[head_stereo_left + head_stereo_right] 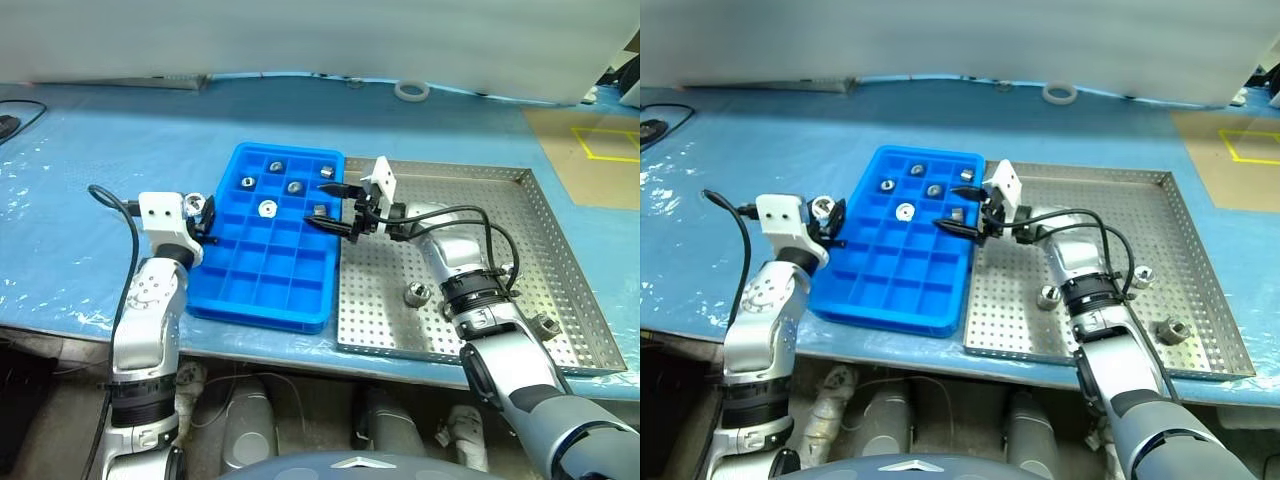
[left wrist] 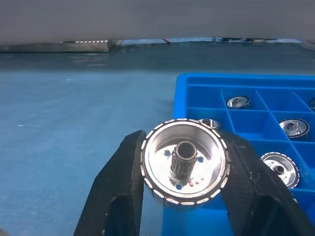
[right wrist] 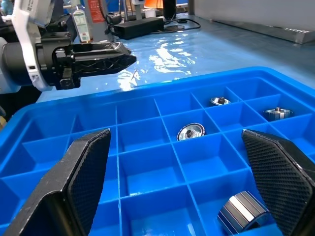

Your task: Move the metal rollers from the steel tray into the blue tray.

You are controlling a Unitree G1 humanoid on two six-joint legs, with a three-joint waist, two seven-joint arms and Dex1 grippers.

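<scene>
The blue tray (image 1: 262, 290) lies left of the steel tray (image 1: 500, 200), the two edge to edge. Several metal rollers (image 1: 294, 187) sit in the blue tray's far compartments. Three more rollers (image 1: 1048, 296) lie on the steel tray's perforated floor. My left gripper (image 1: 205, 215) is at the blue tray's left rim, shut on a metal roller (image 2: 184, 167) held between its fingers. My right gripper (image 1: 335, 207) hovers open over the blue tray's right side, pointing left. A roller (image 3: 241, 211) lies in the compartment beneath it.
A white tape ring (image 1: 411, 90) lies at the far edge of the blue-covered table. A brown board with yellow marking (image 1: 600, 150) is at the far right. A black cable (image 1: 15, 120) runs at the far left.
</scene>
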